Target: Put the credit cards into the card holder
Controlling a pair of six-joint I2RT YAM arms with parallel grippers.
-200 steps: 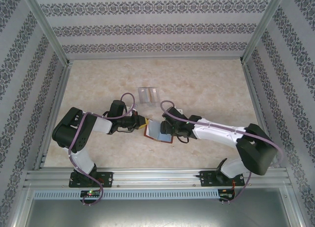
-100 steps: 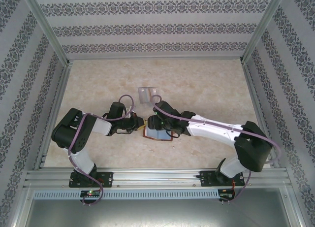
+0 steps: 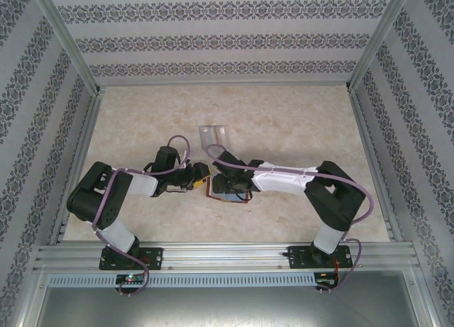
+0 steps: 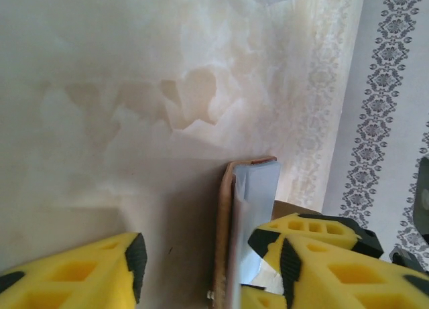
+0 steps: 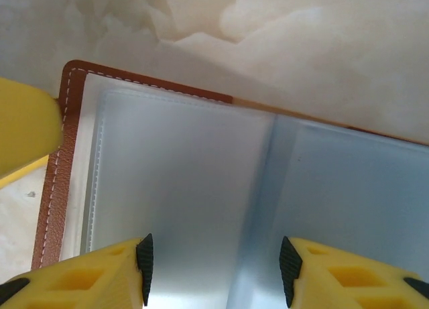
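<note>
1. The tabletop [image 3: 298, 128] is pale and marbled, with patterned walls on three sides.
2. The card holder [image 3: 228, 196] lies spread open midway between the left and right edges of the tabletop, nearer the near edge than the far one. Both end effectors meet over it.
3. The clear plastic case [image 3: 214, 137] stands just beyond the card holder, toward the far edge and apart from it.
4. The left end effector [image 3: 198, 176] reaches in from the left at the holder's left edge. In its wrist view the left end effector [image 4: 213, 265] is open: the jaws stand apart, and the card holder [image 4: 231, 222] appears edge-on between them, brown cover and clear sleeve, close to the right-hand finger and clear of the other.
5. The right end effector [image 3: 223, 181] hangs over the open holder. In its wrist view the right end effector [image 5: 216, 269] is open and grips nothing. Its fingers straddle the fold between two clear sleeves of the card holder [image 5: 181, 168]; whether they touch cannot be told.
6. A yellow finger [image 5: 23, 128] of the left end effector sits at the holder's stitched brown border.
</note>
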